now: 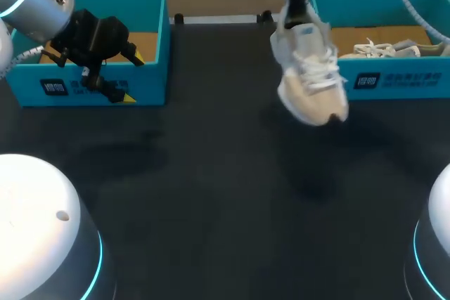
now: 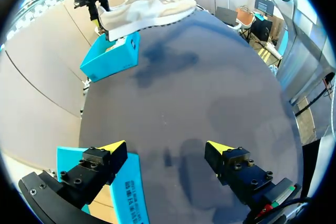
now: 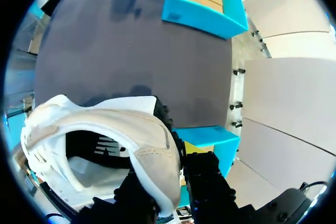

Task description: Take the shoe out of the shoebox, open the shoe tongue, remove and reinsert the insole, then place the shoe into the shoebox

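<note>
A white and beige shoe [image 1: 309,75] hangs toe-down above the table, just left of the right blue shoebox [image 1: 394,83]. My right gripper [image 1: 295,13] is shut on the shoe's heel collar. In the right wrist view the collar of the shoe [image 3: 105,140] sits pinched between the fingers of that gripper [image 3: 170,178]. My left gripper [image 1: 131,75] stands open in front of the left blue box [image 1: 70,89], holding nothing. From the left wrist, the open gripper [image 2: 165,148] faces the bare table, with the shoe [image 2: 147,11] far ahead.
A second pale shoe [image 1: 394,48] lies inside the right shoebox. The left box shows a brown cardboard floor [image 1: 144,38]. Dark tabletop [image 1: 211,194] stretches between the boxes and toward the front. Two white arm bases stand at the near corners.
</note>
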Controlling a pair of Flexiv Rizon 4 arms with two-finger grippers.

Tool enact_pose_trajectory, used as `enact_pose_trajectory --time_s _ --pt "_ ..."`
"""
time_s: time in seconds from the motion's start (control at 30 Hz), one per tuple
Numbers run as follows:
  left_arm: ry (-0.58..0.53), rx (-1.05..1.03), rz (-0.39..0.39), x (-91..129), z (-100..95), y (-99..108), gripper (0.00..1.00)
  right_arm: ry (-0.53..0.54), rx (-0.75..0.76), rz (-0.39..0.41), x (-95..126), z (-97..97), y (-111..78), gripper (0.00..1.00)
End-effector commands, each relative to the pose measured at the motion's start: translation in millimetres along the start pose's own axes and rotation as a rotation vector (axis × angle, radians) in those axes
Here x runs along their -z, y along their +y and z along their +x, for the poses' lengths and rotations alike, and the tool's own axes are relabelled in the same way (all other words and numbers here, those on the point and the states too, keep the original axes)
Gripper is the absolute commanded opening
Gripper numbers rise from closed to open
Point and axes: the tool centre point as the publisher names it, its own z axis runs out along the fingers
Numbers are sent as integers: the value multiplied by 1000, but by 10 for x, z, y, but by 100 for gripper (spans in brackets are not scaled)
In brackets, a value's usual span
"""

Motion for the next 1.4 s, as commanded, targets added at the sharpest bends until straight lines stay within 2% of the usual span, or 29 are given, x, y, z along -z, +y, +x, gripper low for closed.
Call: enact_pose_trajectory --time_s 0.03,0.47,0.8,0.9,1.0,1.07,1.1,1.2,1.4 --pt "1 1 -4 4 3 -7 100 11 -21 -52 -1 -6 -187 0" --pt "1 1 -4 4 3 -7 100 11 -21 -52 -1 -6 -187 0" --pt "1 1 -4 4 3 -7 100 46 -12 -63 -202 -423 -704 0" --pt "1 1 -4 4 3 -7 100 52 -13 -46 -235 -531 -901 0" --pt "1 1 -4 4 3 -7 100 52 9 9 -263 -653 -1115 0" --pt "1 1 -4 4 3 -7 100 56 11 17 -277 -692 -1179 0" --pt "1 1 -4 4 3 -7 100 62 23 28 -320 -763 -1297 0" --pt "1 1 -4 4 3 -7 100 41 -11 38 -410 -876 -1468 0" --pt "1 1 -4 4 3 -7 100 41 -11 38 -410 -876 -1468 0"
